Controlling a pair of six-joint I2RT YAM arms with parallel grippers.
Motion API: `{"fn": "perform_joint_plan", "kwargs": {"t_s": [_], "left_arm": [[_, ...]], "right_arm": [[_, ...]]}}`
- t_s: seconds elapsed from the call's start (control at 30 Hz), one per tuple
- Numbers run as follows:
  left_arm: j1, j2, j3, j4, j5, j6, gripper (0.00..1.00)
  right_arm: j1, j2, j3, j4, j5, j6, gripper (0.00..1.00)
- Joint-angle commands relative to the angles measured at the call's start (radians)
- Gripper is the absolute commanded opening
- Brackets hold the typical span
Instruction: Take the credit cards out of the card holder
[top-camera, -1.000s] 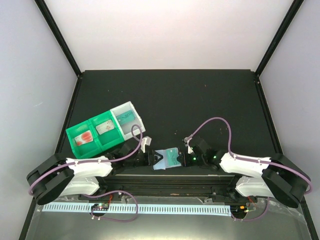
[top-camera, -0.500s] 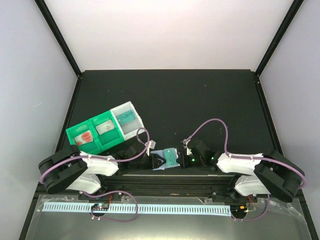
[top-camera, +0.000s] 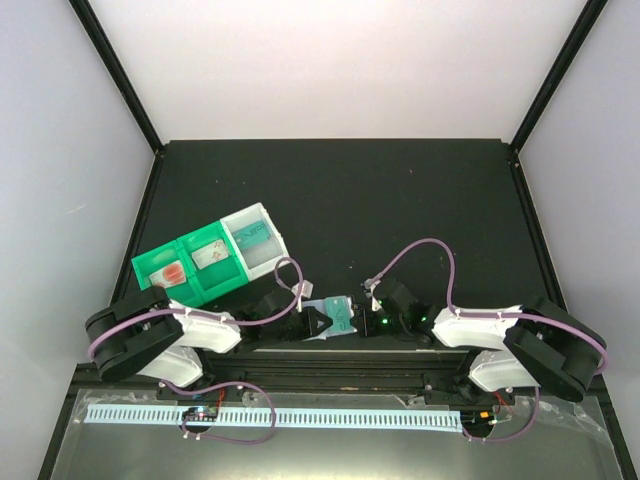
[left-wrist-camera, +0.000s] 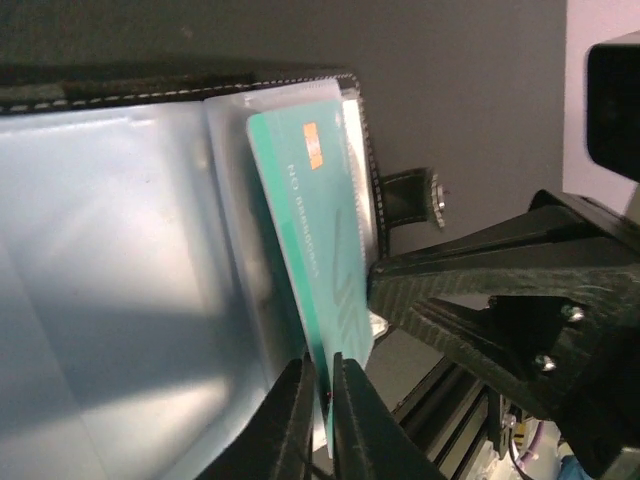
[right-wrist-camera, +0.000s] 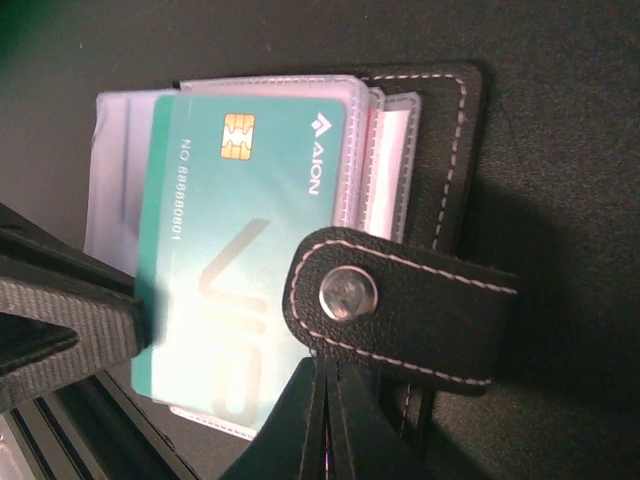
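Observation:
The card holder (top-camera: 338, 320) sits between both grippers at the table's near edge. Up close it is a black stitched cover (right-wrist-camera: 440, 150) with pale-blue translucent sleeves (left-wrist-camera: 110, 270). A teal credit card (right-wrist-camera: 235, 250) with a gold chip sticks partly out of a sleeve; it also shows in the left wrist view (left-wrist-camera: 310, 250). My left gripper (left-wrist-camera: 322, 362) is shut on the teal card's edge. My right gripper (right-wrist-camera: 328, 368) is shut on the holder's black cover just below its snap strap (right-wrist-camera: 400, 305). The whitish card inside the holder is hidden.
A green two-compartment tray (top-camera: 150, 262) with a card in each compartment lies at the left, and a white open bin (top-camera: 268, 222) holding a card adjoins it. A black rail (top-camera: 330, 368) runs along the near edge under the arms.
The left arm's body has swung rightward, closer to the holder. The right arm has drawn in slightly to the left. The holder now looks narrower and more tilted between the grippers.

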Motion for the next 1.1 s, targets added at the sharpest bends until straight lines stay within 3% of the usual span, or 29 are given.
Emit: {"fn": "perform_joint_plan", "kwargs": {"t_s": [0.0, 0.63, 1.07], "left_arm": [[-0.011, -0.067, -0.01, 0.016, -0.075, -0.005, 0.04], [-0.011, -0.128, -0.037, -0.045, -0.12, 0.012, 0.02], [-0.011, -0.258, -0.059, -0.151, -0.189, 0.02, 0.02]], "right_arm": [[0.019, 0.026, -0.03, -0.057, 0.009, 0.005, 0.01], [0.019, 0.043, -0.022, -0.063, 0.018, 0.008, 0.01], [0.019, 0.042, -0.018, -0.067, 0.019, 0.009, 0.01]]}}
